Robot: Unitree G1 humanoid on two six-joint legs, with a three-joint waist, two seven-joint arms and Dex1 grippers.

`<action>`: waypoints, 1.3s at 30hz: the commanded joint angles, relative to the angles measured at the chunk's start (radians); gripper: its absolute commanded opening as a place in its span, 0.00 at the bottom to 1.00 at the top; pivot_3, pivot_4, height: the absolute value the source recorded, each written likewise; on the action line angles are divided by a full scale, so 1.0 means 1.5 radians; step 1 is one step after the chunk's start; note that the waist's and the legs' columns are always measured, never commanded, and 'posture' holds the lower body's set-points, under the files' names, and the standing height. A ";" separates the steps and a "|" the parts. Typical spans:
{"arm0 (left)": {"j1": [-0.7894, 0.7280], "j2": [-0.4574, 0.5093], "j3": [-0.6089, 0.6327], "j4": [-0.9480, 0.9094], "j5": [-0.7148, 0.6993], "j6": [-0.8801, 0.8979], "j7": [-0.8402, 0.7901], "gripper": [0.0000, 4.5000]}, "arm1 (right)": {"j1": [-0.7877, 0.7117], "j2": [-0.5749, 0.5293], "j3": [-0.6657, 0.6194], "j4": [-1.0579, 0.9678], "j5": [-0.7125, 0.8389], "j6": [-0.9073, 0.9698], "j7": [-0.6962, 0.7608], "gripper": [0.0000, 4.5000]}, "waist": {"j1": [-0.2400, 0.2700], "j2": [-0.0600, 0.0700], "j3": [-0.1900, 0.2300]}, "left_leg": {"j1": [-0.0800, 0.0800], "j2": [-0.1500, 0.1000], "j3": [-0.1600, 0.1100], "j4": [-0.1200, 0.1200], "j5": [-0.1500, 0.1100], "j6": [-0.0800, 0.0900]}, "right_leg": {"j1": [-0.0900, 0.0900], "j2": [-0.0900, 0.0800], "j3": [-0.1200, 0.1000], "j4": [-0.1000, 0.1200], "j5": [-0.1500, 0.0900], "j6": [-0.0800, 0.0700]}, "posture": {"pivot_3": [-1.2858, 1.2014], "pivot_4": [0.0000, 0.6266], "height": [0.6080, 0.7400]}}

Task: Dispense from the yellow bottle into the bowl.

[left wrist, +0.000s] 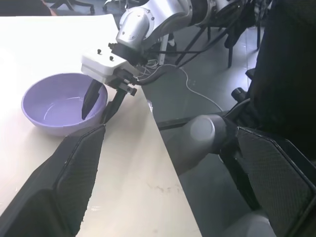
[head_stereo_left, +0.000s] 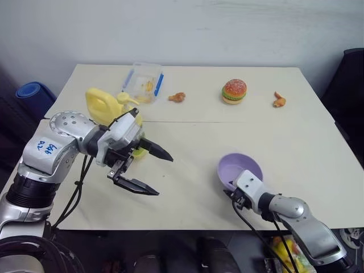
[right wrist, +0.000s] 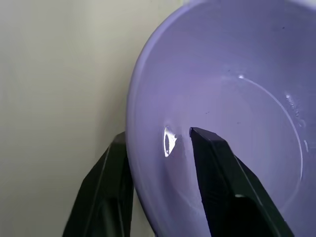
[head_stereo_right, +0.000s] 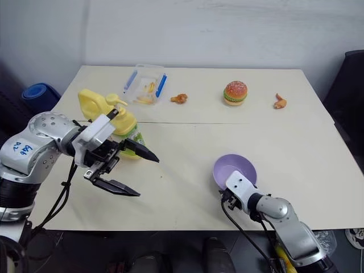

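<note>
Straddling the bowl (head_stereo_left: 239, 169) rim at lower right, our right end effector (right wrist: 165, 163) is closing on it, one finger inside; light, stiff plastic, likely to slide. Our left end effector (head_stereo_left: 149, 169) hangs released mid-frame, masking the bottle (head_stereo_left: 105, 105) at upper left; its handle looks graspable. Beyond lie a box (head_stereo_left: 144, 81) and burger (head_stereo_left: 234, 91).

Yellow bottle (head_stereo_right: 102, 111) w/ green-white label; lavender-purple bowl (head_stereo_left: 242, 168); clear box (head_stereo_left: 143, 81) w/ blue clips; cream table (head_stereo_left: 193, 131); black fingers on both grippers; blue roll (head_stereo_left: 34, 92).

L gripper (head_stereo_left: 149, 170) wide open, raised; R gripper (right wrist: 160, 143) low, fingers pinched close.
</note>
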 commanded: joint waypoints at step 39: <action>-0.273 0.090 0.150 0.471 0.148 -0.105 0.052 0.29 | -0.785 0.204 0.207 0.422 -0.089 -0.161 0.414 0.00 | -0.038 -0.003 0.008 | -0.014 0.000 0.000 0.009 0.003 -0.002 | -0.016 -0.009 -0.020 0.017 0.000 -0.005 | 0.52 0.24 1.00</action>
